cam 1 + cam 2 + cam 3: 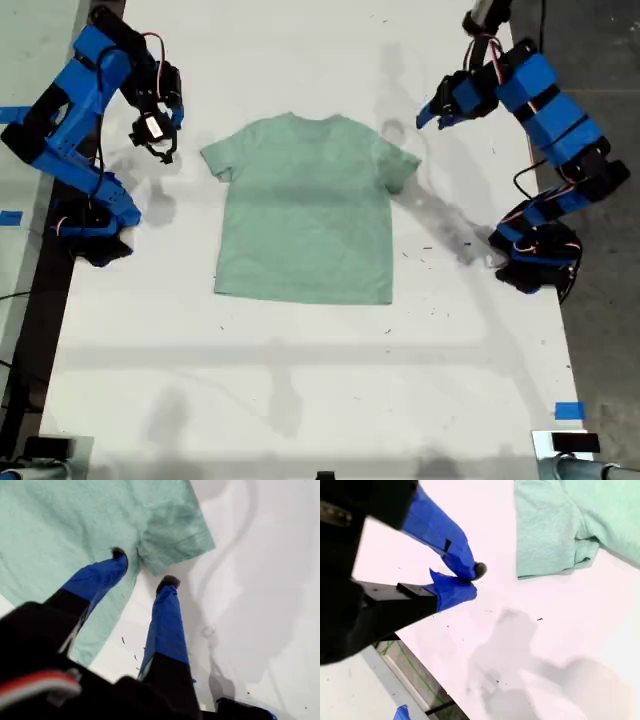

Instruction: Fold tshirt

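The pale mint tshirt (pixel 305 215) lies flat on the white table (pixel 300 380), neck toward the far edge and both sleeves spread. My first gripper (pixel 422 118) belongs to the arm at the exterior view's right. It hovers open over the sleeve on that side, and in the first wrist view its jaws (pixel 144 568) straddle the sleeve's armpit on the tshirt (pixel 65 520) with nothing held. My second gripper (pixel 165 152), on the arm at the exterior view's left, is shut and empty. It (pixel 476 582) hangs over bare table short of the other sleeve (pixel 545 535).
The arm bases (pixel 95 225) (pixel 535 260) stand at the table's two sides. Blue tape marks (pixel 568 410) sit near the edges. The table edge (pixel 400 665) runs close behind my second gripper. Small dark specks (pixel 425 250) dot the surface beside the shirt.
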